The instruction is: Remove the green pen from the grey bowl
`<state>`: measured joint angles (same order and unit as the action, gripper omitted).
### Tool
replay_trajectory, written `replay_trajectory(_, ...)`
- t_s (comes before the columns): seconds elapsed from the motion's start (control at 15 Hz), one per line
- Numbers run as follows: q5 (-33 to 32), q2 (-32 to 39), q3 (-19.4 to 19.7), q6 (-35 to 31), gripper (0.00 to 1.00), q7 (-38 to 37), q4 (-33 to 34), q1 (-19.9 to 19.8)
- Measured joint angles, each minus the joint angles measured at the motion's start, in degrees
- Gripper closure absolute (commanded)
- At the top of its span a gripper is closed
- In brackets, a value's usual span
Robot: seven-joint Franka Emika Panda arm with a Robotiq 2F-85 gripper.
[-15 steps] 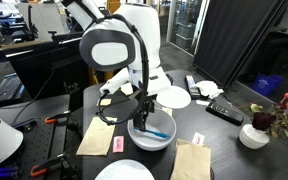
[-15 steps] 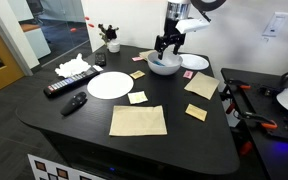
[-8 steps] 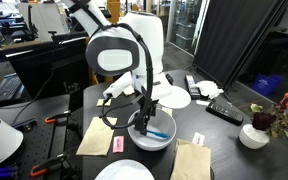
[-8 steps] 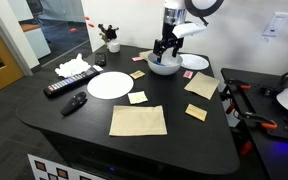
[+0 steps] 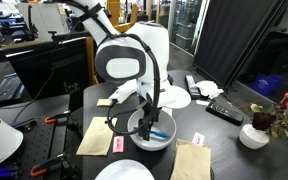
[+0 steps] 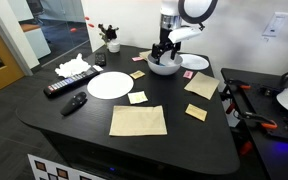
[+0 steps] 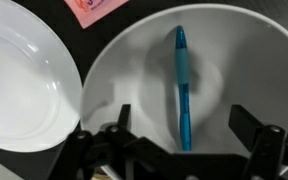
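Note:
The grey bowl (image 7: 234, 70) fills the wrist view. The green pen (image 7: 182, 85) lies straight along its bottom and looks teal-blue. My gripper (image 7: 182, 122) is open and hangs over the bowl, one finger on each side of the pen's near end, not touching it. In both exterior views the gripper (image 5: 147, 122) (image 6: 162, 49) reaches down into the bowl (image 5: 168, 137) (image 6: 165, 67). A strip of the pen (image 5: 157, 133) shows in the bowl in an exterior view.
A flat white plate (image 7: 24, 70) lies just beside the bowl, also seen in an exterior view (image 5: 172, 97). A pink note (image 7: 96, 8) lies beyond. Another plate (image 6: 110, 85), brown paper napkins (image 6: 138, 121), a remote (image 6: 67, 85) and a flower pot (image 5: 254, 134) stand on the black table.
The gripper has come down lower into the bowl. The pen has not moved.

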<state>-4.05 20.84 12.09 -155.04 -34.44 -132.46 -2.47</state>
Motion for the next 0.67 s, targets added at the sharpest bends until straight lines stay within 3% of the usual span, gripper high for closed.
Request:
replay_trajectory(0.13,0.67,0.92,0.2,0.0,0.03,0.0,0.63,0.03)
replay_trajectory(0.2,0.95,1.35,0.27,0.0,0.26,0.0,0.95,0.05)
replay_trajectory(0.33,1.22,2.07,0.39,0.0,0.32,0.0,1.5,0.11)
replay_trajectory(0.67,1.43,3.41,0.58,0.0,0.7,0.0,2.63,0.36)
